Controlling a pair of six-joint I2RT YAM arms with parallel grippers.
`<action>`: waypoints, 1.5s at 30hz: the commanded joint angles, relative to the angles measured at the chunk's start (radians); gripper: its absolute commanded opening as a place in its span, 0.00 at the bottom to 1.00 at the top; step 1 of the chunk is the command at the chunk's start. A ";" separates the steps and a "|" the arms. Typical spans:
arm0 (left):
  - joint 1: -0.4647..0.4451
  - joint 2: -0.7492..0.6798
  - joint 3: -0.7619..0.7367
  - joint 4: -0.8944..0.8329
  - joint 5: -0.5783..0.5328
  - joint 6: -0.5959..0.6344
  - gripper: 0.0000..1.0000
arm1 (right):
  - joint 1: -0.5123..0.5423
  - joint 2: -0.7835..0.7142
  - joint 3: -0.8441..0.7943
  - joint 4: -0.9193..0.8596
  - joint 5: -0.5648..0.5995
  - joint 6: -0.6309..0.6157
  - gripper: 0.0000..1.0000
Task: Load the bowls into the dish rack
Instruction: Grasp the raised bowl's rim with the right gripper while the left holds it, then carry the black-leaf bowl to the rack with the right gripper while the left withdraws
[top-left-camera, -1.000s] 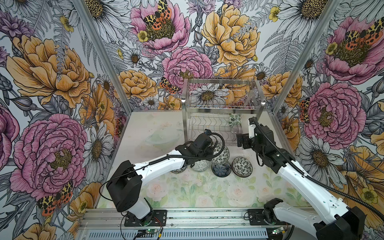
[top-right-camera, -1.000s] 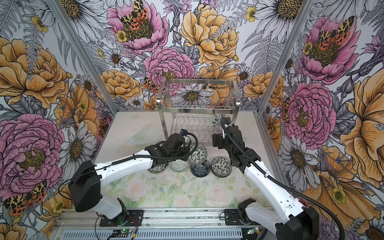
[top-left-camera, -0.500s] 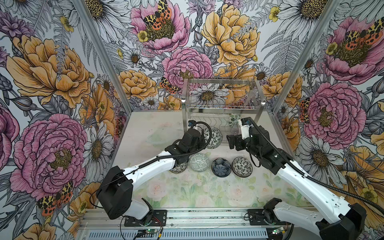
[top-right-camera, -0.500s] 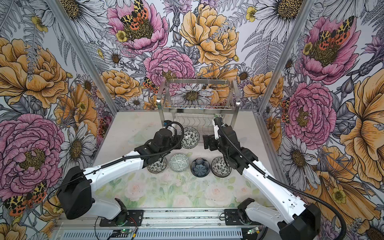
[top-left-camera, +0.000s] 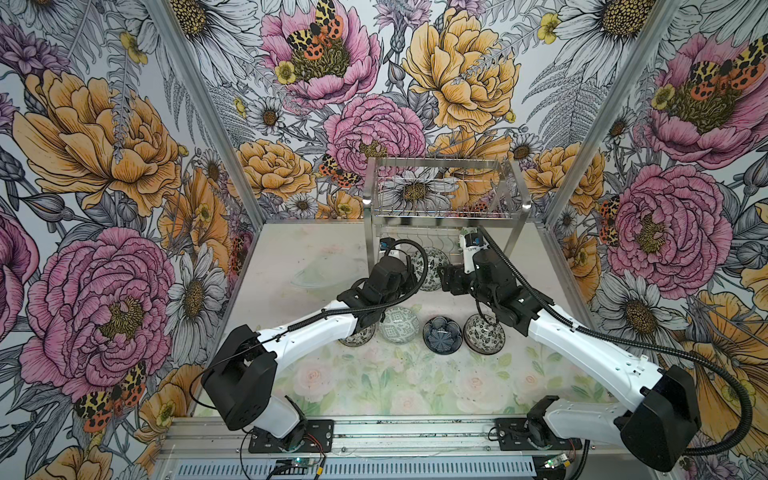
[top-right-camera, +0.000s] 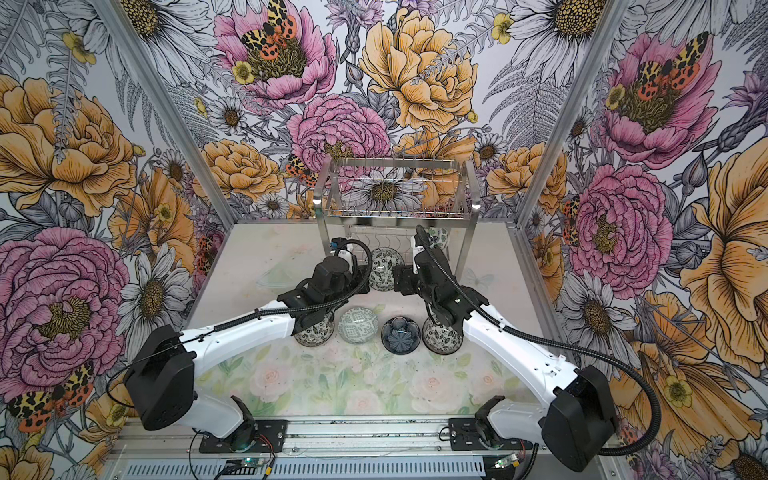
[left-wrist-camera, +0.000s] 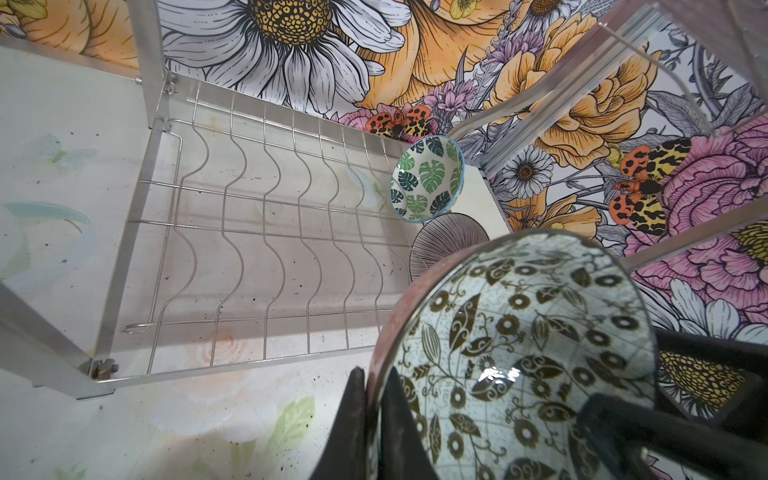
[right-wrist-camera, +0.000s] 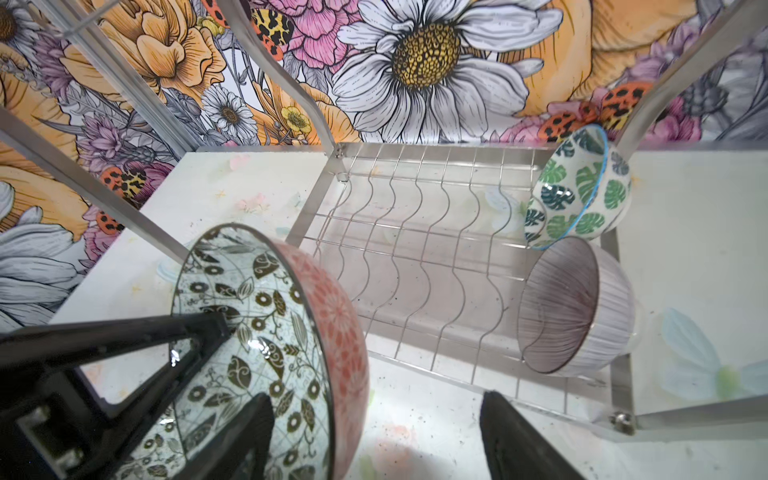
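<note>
The left end effector (left-wrist-camera: 374, 372) is clenched on the rim of a red-sided bowl (left-wrist-camera: 519, 353), holding it on edge just in front of the dish rack (left-wrist-camera: 249, 232). The right end effector (right-wrist-camera: 374, 397) is released, its fingers spread wide beside that bowl. On the rack's wavy lower shelf a green-leaf bowl (right-wrist-camera: 582, 187) and a striped bowl (right-wrist-camera: 577, 307) lean together, and a row of four bowls (top-left-camera: 442, 334) sits on the surface (top-left-camera: 374, 386) nearer the arm bases.

Dish rack (top-left-camera: 442, 216) rear; racked bowls (right-wrist-camera: 577, 208) right end lower shelf; bowl row (top-left-camera: 442, 334) before rack
</note>
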 joint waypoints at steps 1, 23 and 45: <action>-0.010 -0.001 0.050 0.113 -0.003 -0.013 0.00 | 0.010 0.024 0.015 0.080 0.013 0.070 0.71; -0.027 -0.017 0.051 0.097 -0.007 0.020 0.00 | 0.040 0.029 0.010 0.098 0.074 0.074 0.00; 0.060 -0.419 -0.002 -0.426 -0.244 0.352 0.99 | 0.131 0.076 0.052 -0.001 0.731 -0.306 0.00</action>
